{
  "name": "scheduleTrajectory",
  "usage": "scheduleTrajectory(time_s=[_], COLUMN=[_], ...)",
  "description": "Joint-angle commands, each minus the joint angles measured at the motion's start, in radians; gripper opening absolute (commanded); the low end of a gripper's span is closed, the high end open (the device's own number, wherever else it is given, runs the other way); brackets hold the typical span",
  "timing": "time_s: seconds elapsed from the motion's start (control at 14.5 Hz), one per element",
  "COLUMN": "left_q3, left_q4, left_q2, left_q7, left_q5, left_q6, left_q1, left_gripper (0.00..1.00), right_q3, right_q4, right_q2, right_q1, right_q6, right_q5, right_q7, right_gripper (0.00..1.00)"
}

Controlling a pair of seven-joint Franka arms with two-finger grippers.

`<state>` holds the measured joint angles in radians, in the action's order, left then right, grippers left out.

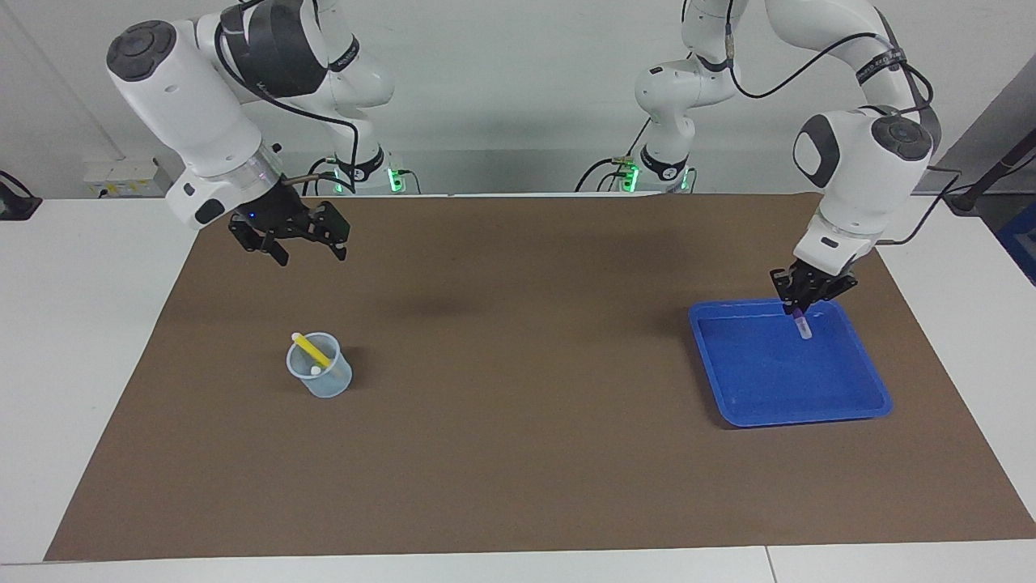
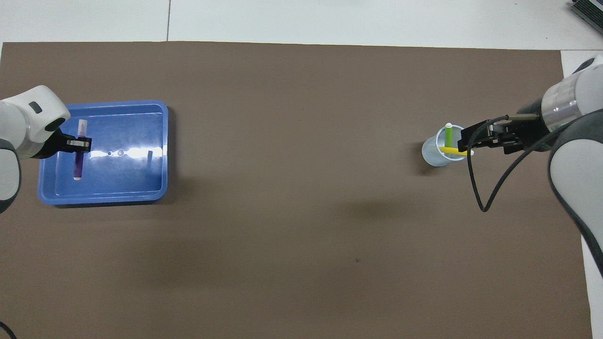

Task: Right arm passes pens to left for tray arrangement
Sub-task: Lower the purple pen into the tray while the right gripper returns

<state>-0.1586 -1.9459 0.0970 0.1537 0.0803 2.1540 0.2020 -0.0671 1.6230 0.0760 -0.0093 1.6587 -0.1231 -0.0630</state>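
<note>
The left gripper (image 1: 801, 306) pinches the purple pen (image 2: 78, 157) over the blue tray (image 1: 842, 405). The right gripper (image 1: 301, 247), spread, hovers over the mat. Only overhead shows the green pen (image 2: 448, 134) beside the yellow pen (image 1: 314, 352) in the cup (image 1: 324, 385).

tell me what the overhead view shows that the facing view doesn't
Only the overhead view shows the green pen standing in the cup, and the purple pen along its whole length.

Only the facing view shows the arms up to their bases, and the right hand open in the air, clear of the cup.

Both show the left hand shut on the purple pen over the blue tray, and the yellow pen leaning in the cup.
</note>
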Motion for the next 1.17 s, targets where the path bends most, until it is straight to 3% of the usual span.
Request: scheduleTrajectory(time_s=[0.0,0.34,0.76,1.1], left_q3=[-0.007,-0.004,-0.001,0.002], left_q4=[0.045,0.177,0.107,0.088], left_q2=[0.105,0.266,0.282,0.28], left_q7=[0.058,0.073,0.075,0.076], left_q5=[0.038,0.073,0.072,0.073], left_q6=[0.075,0.083,0.162,0.17], left_q1=[0.053,0.095,0.128,0.139], left_gripper=[0.0,0.0,0.0,0.0], right_q3=[-0.013,-0.014,-0.014,-0.016], right_q4=[0.11,0.265,0.256,0.265], right_q2=[-0.056,-0.064,0.054,0.061], right_q1=[-0.032,-0.083,-0.064,-0.07], right_q6=[0.064,0.286,0.443,0.431], right_q5=[0.039,0.042,0.043,0.045], right_q7=[0.066,0.224,0.233,0.236], right_gripper=[1.0,1.0,1.0,0.85])
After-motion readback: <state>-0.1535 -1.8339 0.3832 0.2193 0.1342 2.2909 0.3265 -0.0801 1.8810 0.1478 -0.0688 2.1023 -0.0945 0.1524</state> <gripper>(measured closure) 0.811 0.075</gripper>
